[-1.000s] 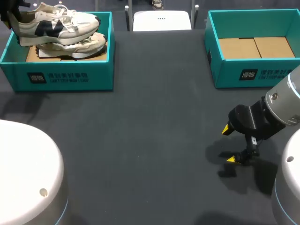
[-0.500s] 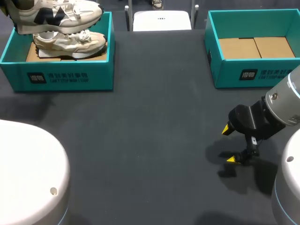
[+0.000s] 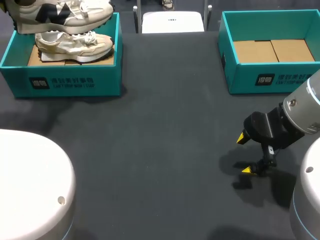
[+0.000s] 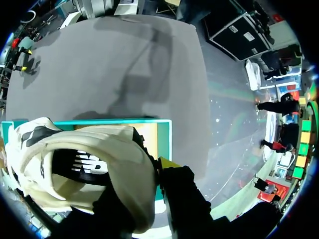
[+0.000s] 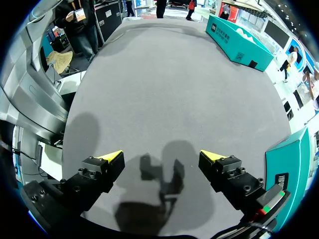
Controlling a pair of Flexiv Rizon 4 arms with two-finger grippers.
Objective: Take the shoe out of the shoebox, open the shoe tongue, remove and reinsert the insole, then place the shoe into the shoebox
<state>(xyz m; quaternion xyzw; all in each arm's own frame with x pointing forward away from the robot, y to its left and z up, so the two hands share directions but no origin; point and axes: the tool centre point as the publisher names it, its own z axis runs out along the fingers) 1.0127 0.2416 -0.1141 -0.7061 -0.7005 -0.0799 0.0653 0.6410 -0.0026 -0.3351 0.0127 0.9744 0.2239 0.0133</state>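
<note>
Our left gripper (image 4: 149, 181) is clamped on the heel end of the lifted shoe (image 3: 62, 12) — cream with dark navy patches. The shoe hangs in the air just above the left shoebox (image 3: 70, 82), clear of its rim. From the left wrist we only catch one yellow fingertip (image 4: 167, 162), pressed against the outside of the heel; the other is hidden by the shoe.

That teal box sits at the far-left corner of the table (image 3: 160, 130). A second shoe (image 3: 75, 45) lies inside it on its sole, toe toward the box's right wall. The right shoebox (image 3: 272, 80) is over at the far-right corner, brown cardboard floor showing.

Our right gripper (image 3: 244, 154) hovers low near the table's near-right corner — jaws spread wide over bare dark tabletop, well apart from both boxes.
</note>
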